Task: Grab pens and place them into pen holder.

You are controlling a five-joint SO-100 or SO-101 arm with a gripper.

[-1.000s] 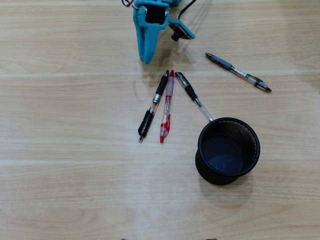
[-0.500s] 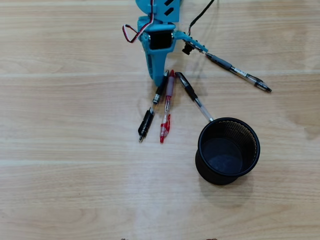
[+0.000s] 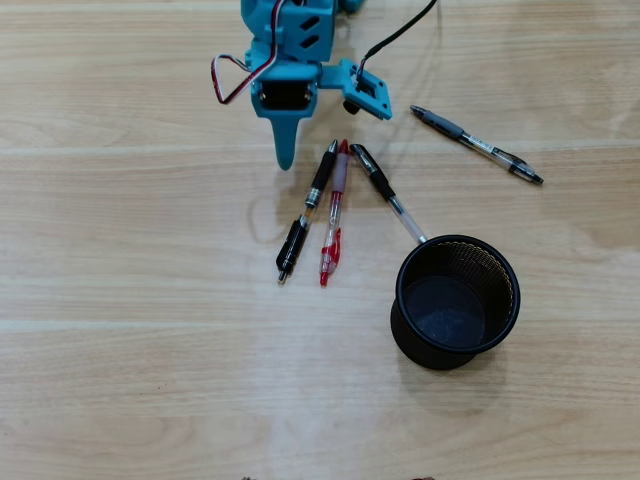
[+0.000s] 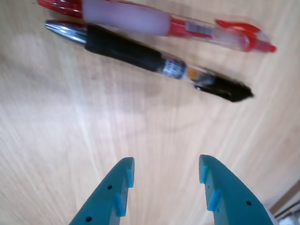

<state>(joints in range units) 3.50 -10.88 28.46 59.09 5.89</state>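
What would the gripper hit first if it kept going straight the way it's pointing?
Probably the black pen: in the wrist view it lies across the open gripper's line, with the red pen just beyond. Depth is unclear; bare table may come first.

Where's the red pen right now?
In the overhead view the red pen lies mid-table between two black pens, left of the pen holder, just below the open gripper.

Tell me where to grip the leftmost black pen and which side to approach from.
Grip the leftmost black pen at its black rubber grip, probably from straight above, fingers across the barrel. It lies flat on the table, with bare wood on its left but the red pen close on its right, nearly touching at the tips. The gripper is open.
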